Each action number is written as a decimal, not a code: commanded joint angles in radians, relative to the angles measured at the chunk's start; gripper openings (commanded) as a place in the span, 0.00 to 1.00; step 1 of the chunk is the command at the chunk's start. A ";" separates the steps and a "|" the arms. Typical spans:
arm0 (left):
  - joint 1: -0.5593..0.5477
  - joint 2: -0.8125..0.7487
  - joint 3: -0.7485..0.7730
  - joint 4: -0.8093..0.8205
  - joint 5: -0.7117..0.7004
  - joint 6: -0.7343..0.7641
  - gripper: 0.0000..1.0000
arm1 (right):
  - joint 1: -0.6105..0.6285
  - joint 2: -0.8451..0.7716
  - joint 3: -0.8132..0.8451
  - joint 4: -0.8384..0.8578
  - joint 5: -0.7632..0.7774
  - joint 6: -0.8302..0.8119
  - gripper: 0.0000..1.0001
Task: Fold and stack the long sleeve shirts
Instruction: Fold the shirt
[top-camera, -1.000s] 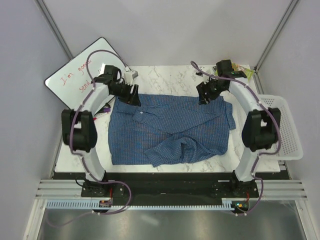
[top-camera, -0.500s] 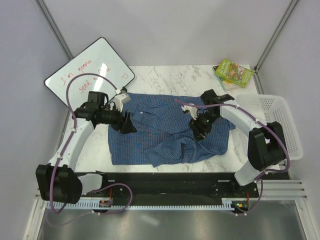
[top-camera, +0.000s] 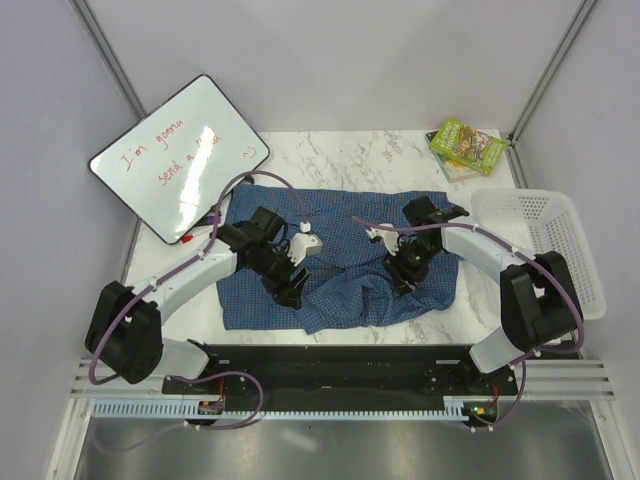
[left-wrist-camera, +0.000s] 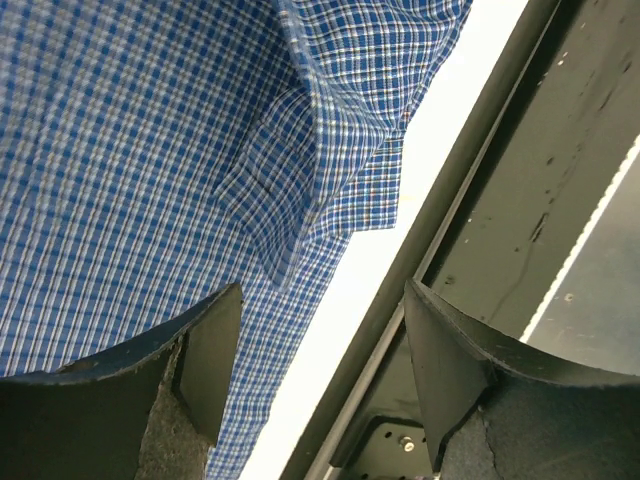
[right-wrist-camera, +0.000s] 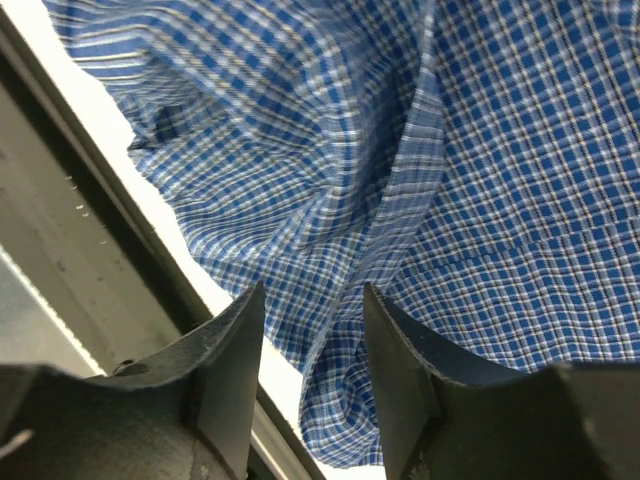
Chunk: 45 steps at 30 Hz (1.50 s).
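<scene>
Top external: blue checked shirt (top-camera: 340, 265) lies rumpled on the table (top-camera: 340, 160), white mesh basket (top-camera: 570, 230) just beside its right edge | left wrist: left gripper (left-wrist-camera: 322, 290) jaws apart over the shirt's near hem | right wrist: right gripper (right-wrist-camera: 312, 292) jaws apart astride a cloth ridge

One blue finely checked button-up shirt (top-camera: 345, 265) lies spread across the table (top-camera: 340, 160), unfolded and rumpled, under both pincers. Below the left pincer (top-camera: 292, 285) the cloth lies mostly flat, with a small pointed flap turned over near the hem at the table's near edge. Below the right pincer (top-camera: 400, 280) it bunches into soft folds, and a raised ridge of cloth runs up through that pincer's gap, its crumpled edge reaching the table's near edge
</scene>
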<state>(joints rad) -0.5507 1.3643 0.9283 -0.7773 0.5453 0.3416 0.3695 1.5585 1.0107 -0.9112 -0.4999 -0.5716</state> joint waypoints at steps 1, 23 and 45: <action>-0.063 0.024 -0.006 0.065 -0.012 0.060 0.73 | 0.003 0.006 -0.015 0.096 0.050 0.053 0.47; -0.264 -0.093 0.237 0.049 0.170 0.048 0.02 | -0.047 -0.093 -0.009 0.198 0.097 0.171 0.00; -0.126 -0.402 -0.218 -0.179 -0.207 0.626 0.56 | -0.213 -0.509 -0.089 0.032 -0.147 -0.166 0.00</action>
<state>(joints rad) -0.7246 1.0401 0.8837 -0.8860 0.4637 0.7795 0.1551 1.1381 0.9596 -0.7982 -0.5922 -0.5915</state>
